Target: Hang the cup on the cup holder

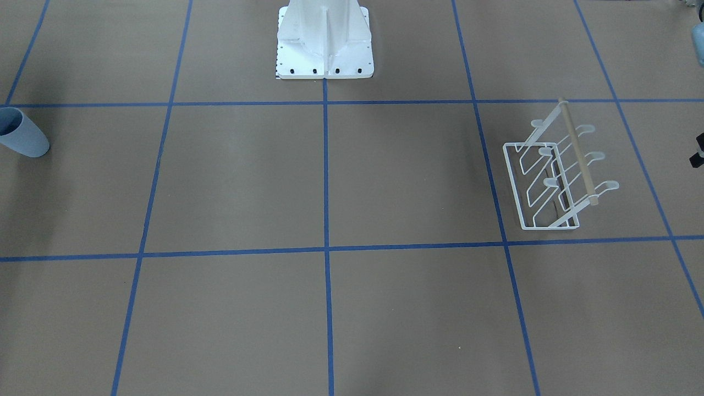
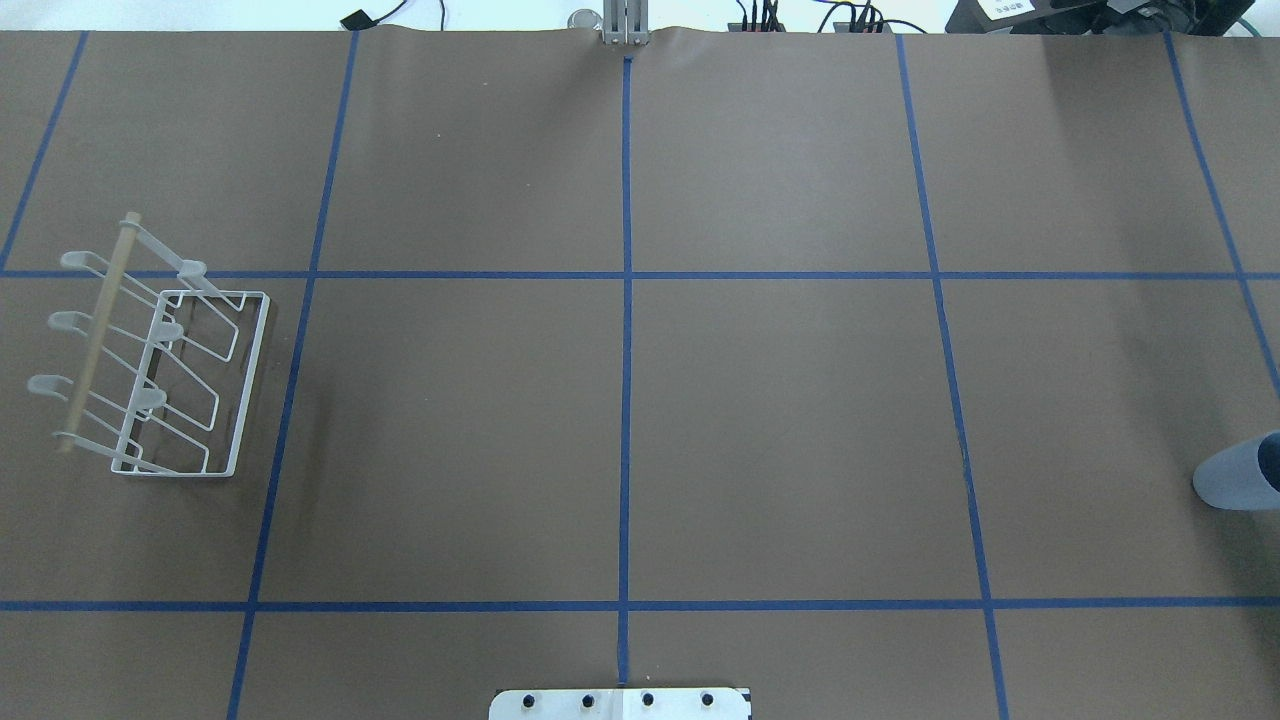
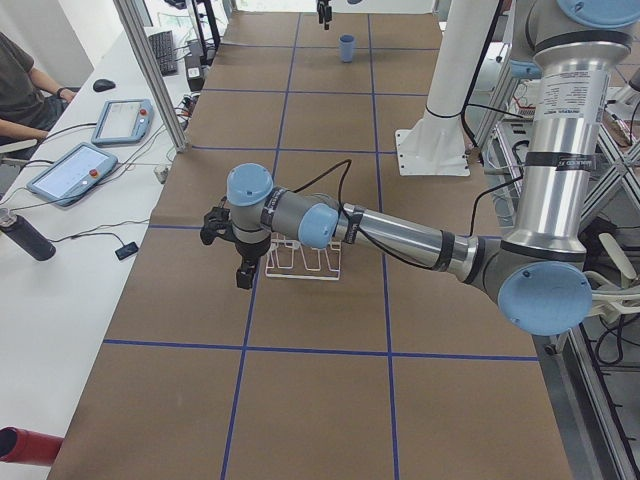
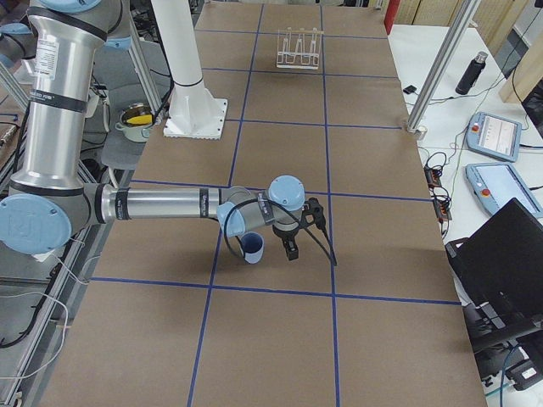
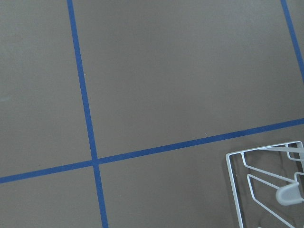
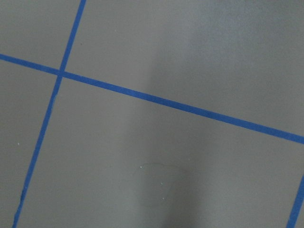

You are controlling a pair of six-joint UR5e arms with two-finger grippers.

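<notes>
Right gripper (image 4: 292,248) nearer cup (image 4: 250,248), upright, just beside at its 9 o'clock; left gripper (image 3: 243,274) by cup holder (image 3: 305,258); both open.

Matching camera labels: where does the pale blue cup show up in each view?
Exterior front-facing: cup at the left edge, partly cut off.
Overhead exterior: cup at the right edge, below the middle, cut off.
Exterior left: cup far away, top centre.
Exterior right: cup near the picture's centre.
Left wrist-mounted: not in it.
Right wrist-mounted: not in it.
Shared landmark: the cup holder, at the end opposite the cup in all four exterior views.
</notes>
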